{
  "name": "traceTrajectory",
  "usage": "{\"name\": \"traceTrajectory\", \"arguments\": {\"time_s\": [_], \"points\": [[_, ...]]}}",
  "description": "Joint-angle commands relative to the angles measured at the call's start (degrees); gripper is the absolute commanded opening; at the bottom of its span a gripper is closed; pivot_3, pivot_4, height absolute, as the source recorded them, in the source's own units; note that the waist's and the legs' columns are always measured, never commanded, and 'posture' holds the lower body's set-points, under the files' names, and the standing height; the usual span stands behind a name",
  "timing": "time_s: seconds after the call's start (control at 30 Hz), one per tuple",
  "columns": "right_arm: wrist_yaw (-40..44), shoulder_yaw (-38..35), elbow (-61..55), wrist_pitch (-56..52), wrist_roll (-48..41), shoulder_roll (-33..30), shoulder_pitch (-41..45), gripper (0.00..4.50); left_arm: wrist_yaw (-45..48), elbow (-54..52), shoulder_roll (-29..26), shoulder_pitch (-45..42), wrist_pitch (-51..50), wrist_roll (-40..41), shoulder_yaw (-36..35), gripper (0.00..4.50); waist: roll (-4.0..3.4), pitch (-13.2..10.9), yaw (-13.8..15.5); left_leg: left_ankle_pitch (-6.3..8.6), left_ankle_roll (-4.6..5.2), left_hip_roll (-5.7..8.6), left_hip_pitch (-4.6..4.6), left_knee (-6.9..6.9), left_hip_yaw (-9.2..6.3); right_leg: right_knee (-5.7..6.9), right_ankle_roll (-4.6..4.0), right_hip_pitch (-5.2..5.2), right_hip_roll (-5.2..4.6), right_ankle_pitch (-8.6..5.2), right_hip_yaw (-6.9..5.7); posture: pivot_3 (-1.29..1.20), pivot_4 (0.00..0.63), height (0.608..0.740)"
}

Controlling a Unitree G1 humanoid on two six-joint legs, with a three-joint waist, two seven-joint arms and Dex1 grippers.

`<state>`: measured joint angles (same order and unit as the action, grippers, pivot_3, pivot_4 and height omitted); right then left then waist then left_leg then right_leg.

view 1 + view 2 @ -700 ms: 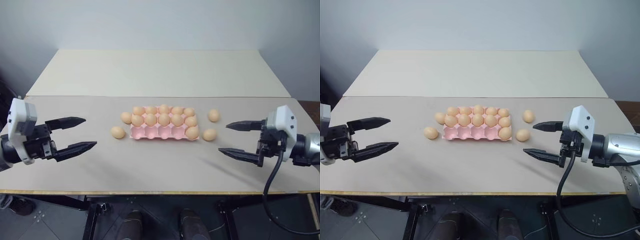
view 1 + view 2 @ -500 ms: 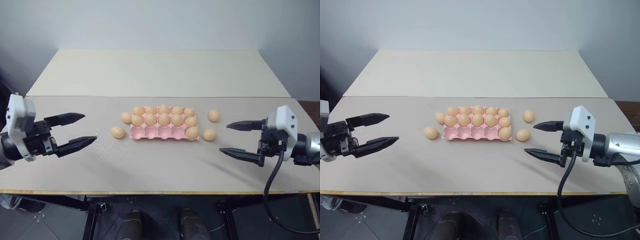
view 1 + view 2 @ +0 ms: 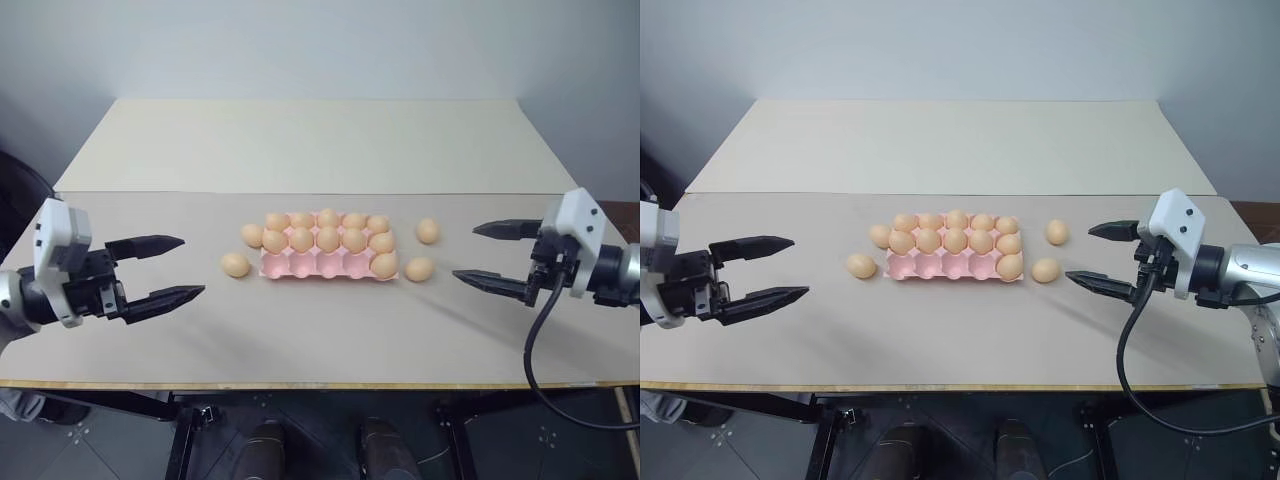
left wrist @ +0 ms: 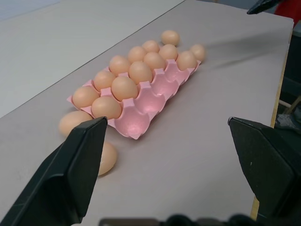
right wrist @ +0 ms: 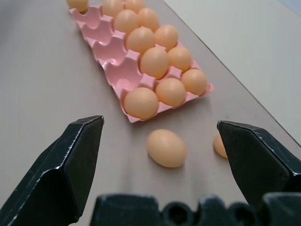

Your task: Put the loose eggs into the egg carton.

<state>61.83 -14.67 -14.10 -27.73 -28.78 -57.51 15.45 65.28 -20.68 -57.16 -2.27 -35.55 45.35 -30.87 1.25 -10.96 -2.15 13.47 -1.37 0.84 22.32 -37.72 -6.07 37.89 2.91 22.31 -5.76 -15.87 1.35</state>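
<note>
Four loose eggs on tabletop flanking egg carton | right tool pulls back, left tool edges nearer | both wide open, empty | no pick started

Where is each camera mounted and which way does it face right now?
Head stereo pair: looks forward and down at the table, egg carton and loose eggs; both arms show, left claw and right claw open.
Left wrist: looks along its own fingers down the carton.
Right wrist: same from the carton's other end.
Shared: carton and eggs.
</note>
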Motion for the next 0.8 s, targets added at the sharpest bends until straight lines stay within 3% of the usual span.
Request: {"name": "traceTrajectory", "arguments": {"time_s": [0.03, 0.37, 0.5, 0.8], "points": [[-3.86, 1.26, -1.08, 0.01, 1.58, 1.57, 2.4, 4.5, -0.19, -1.15, 0.26, -1.16, 0.48, 1.19, 0.2, 4.49, 0.0, 0.0, -0.12, 0.0, 0.0, 0.0, -0.01, 0.0, 0.01, 0.02, 0.0, 0.0, 0.0, 0.0, 0.02, 0.0, 0.15, 0.74], [-6.59, 8.14, 4.14, -0.51, 6.28, 4.67, 9.71, 4.5, 1.41, 1.53, -0.15, -4.62, 1.44, 0.33, 1.87, 4.49, 0.0, 0.0, -0.22, 0.0, 0.0, 0.0, 0.02, 0.0, 0.06, 0.06, 0.0, 0.07, 0.02, 0.0, 0.09, 0.0, 0.15, 0.74], [-2.22, 9.01, 4.12, 4.29, 6.15, 4.63, 8.89, 4.5, 2.07, 2.5, 0.05, -5.35, 2.46, -0.42, 2.91, 4.49, 0.0, 0.0, -0.2, 0.0, 0.0, 0.0, -0.02, 0.0, 0.07, 0.1, 0.0, 0.08, 0.02, 0.0, 0.11, 0.0, 0.15, 0.74], [-3.14, 20.89, 13.96, 18.15, 21.42, 8.67, 12.28, 4.5, 2.9, 4.69, 0.6, -7.8, 5.06, -2.08, 6.35, 4.49, 0.0, 0.0, -0.5, 0.0, 0.0, 0.0, -0.05, -0.01, 0.1, 0.13, 0.0, 0.1, 0.04, 0.0, 0.17, 0.0, 0.15, 0.74]]}}
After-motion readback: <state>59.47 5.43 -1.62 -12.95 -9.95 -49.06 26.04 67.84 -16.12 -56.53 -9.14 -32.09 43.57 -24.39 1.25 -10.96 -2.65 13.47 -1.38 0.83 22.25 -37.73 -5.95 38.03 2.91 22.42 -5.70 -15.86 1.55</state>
